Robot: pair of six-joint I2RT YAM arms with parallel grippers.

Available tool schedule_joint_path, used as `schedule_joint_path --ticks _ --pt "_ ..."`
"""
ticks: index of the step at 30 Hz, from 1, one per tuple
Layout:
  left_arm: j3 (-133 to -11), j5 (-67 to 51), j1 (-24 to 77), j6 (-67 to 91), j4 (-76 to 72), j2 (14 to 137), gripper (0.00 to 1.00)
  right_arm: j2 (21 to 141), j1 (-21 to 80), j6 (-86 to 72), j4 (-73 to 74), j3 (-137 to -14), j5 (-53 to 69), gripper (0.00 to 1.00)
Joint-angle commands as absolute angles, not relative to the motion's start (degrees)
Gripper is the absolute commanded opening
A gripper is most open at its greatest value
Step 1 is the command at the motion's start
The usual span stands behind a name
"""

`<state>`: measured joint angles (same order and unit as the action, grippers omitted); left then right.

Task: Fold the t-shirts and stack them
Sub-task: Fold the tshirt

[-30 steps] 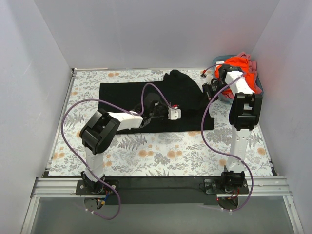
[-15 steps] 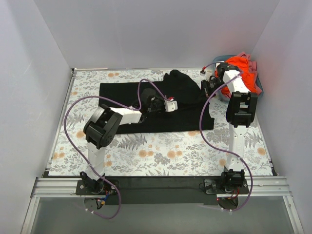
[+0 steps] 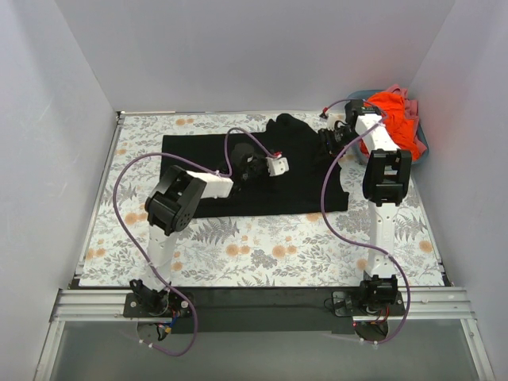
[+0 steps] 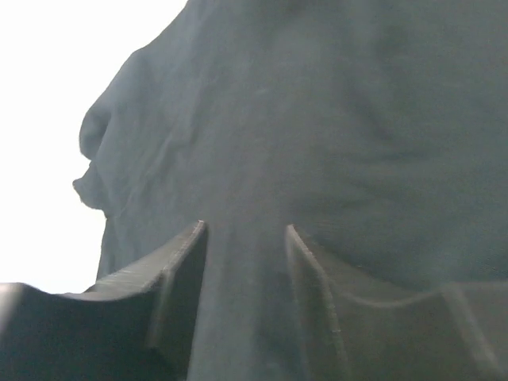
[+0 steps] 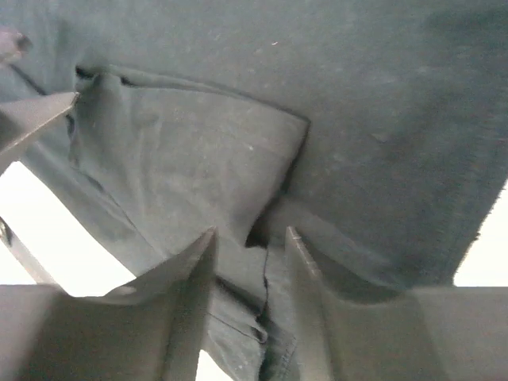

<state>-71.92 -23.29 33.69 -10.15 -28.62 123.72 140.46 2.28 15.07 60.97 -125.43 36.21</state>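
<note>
Cloth: one large black short-sleeved t-shirt (image 3: 198, 159), spread across the far half of the flower-printed counter (image 3: 262, 246), with a bunched lump on its far edge. One bright orange-red shirt (image 3: 393, 111), heaped in the teal plastic basket (image 3: 425, 149) at the far right corner, with a sliver of pink cloth (image 3: 408, 94) beside it.

My left hand (image 4: 244, 230): low over the middle of the black shirt, fingers a narrow gap apart, black cloth filling the gap. My right hand (image 5: 250, 232): at the shirt's far right, over a folded-back flap near the basket, with the same narrow gap. Whether either pinches cloth or only sits just above it, I cannot tell.

Risks, as I judge them:
- Catching two layers instead of one, so the whole shirt drags rather than folds.
- The far lump getting pressed in as a crease.
- Uneven pull between my hands skewing the edge.
- My right arm, close to the basket, snagging the orange-red shirt.
- The purple cable (image 3: 323, 198) hanging over the cloth's right edge and catching it.

Unclear:
- Finger contact in both wrist views.
- The counter, blown out to white in those views.
- The basket, mostly covered.
- The pink cloth, too small to call a shirt.
</note>
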Motion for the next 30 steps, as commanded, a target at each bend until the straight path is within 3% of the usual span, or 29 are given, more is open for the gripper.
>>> schedule_joint_path --ticks 1,2,5,9,13,16,22,30 --pt "-79.77 -17.07 31.12 -1.71 -24.56 122.17 0.46 138.52 1.93 14.59 59.24 -128.58 33.05 0.52" --pt "-81.63 -16.27 30.5 1.81 -21.74 121.47 0.47 137.56 1.5 14.76 59.33 -128.32 32.7 0.59" --pt "-88.74 -18.44 26.39 15.57 -6.72 116.47 0.48 131.85 0.53 16.95 59.59 -124.12 32.34 0.63" --pt "-95.01 -26.01 18.21 28.2 16.66 109.88 0.48 121.84 0.62 21.79 61.43 -115.77 31.29 0.58" --pt "-93.17 -32.23 9.86 28.75 39.12 104.68 0.48 117.52 0.79 26.01 64.6 -106.72 28.83 0.54" --pt "-89.13 -36.65 0.74 25.85 49.7 101.7 0.58 115.06 0.97 27.95 64.78 -100.12 27.43 0.54" --pt "-75.96 -27.44 -5.88 19.78 53.53 95.72 0.57 115.66 1.58 29.97 63.99 -92.2 23.3 0.5" --pt "-67.15 -18.38 -7.82 19.86 48.7 98.52 0.52 118.91 1.76 29.88 58.46 -87.28 18.38 0.47"
